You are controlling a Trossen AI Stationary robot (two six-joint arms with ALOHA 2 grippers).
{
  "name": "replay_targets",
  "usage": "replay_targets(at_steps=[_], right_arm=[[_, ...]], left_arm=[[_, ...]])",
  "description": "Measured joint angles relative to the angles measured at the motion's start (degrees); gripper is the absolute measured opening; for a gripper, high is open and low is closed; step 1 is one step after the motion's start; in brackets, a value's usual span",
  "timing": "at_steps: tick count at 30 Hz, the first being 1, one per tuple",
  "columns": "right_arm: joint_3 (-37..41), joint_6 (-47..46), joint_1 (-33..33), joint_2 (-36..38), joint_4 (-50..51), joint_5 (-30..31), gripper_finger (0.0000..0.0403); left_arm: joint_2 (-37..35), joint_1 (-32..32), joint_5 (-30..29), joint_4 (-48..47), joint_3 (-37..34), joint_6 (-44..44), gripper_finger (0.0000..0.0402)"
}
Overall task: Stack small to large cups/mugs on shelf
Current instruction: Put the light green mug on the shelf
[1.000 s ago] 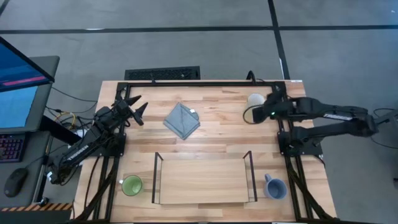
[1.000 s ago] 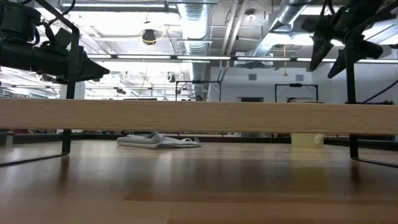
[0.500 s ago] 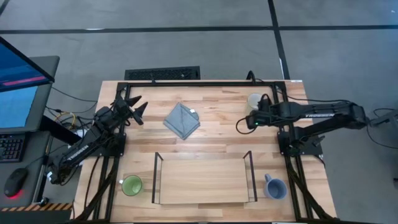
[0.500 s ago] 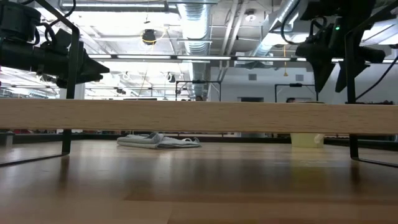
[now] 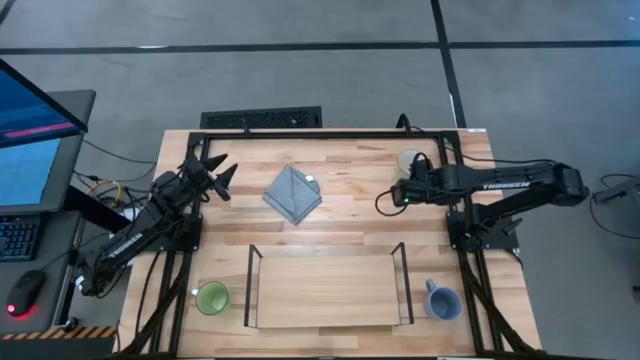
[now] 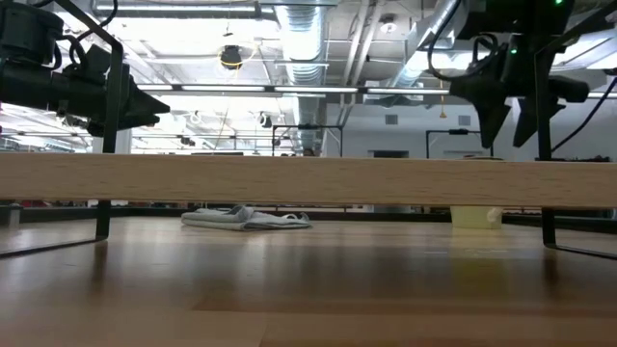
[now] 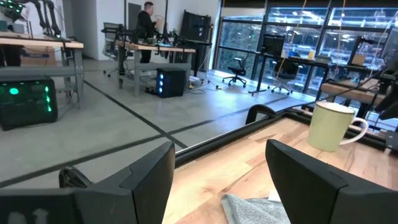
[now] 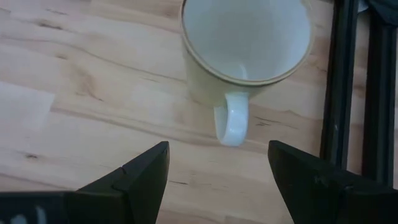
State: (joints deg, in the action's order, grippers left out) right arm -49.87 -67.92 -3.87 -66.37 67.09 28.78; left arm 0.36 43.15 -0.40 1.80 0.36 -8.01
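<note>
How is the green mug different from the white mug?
The green mug is green, and the cream-white mug is pale cream. The green mug sits at the table's near edge, left of the shelf; the cream-white mug sits at the far right corner. The right gripper, open, is close beside the cream-white mug, but no gripper is near the green one. Both stand upright on the table, not yet on the shelf.

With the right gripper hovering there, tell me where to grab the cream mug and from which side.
Probably grip the rim wall of the cream mug from straight above, one finger inside and one outside. It stands upright with its mouth open to the right gripper, which is open above the table. Its handle points toward the gripper, so take the wall beside the handle. The left gripper waits open, far across the table.
</note>
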Motion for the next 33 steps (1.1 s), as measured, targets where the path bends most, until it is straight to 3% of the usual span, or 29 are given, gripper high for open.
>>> replay_targets(at_steps=[21, 33], right_arm=[[0.00, 2.28, -3.03, 0.39, -0.04, -0.40, 0.0297], [3.52, -2.60, -3.03, 0.37, -1.09, -0.40, 0.0297]], left_arm=[[0.01, -0.02, 0.00, 0.00, -0.02, 0.00, 0.0243], [0.00, 0.00, 0.00, 0.00, 0.00, 0.00, 0.0243]])
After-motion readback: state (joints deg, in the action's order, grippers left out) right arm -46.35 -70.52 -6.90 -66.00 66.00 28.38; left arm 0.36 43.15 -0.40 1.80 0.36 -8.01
